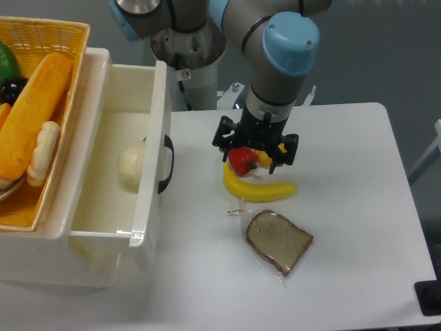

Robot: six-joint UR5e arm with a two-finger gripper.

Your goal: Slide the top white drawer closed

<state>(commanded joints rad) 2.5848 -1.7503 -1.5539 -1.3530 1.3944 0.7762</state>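
Note:
The top white drawer [148,89] stands pulled out to the right from the white cabinet [41,258]. Its black arched handle [167,163] faces the table's middle. A pale round ball [130,165] lies inside it. My gripper [256,150] points straight down over the table, a hand's width right of the handle and apart from it. It hangs over a red fruit [241,161] and a yellow banana [258,189]. Its black fingers show below the wrist, and they are open. The lower drawer is hidden.
A wicker basket [55,31] with a bread loaf [31,114] and other food sits on the cabinet top. A wrapped slice of brown bread [278,241] lies on the white table [358,207] in front of the banana.

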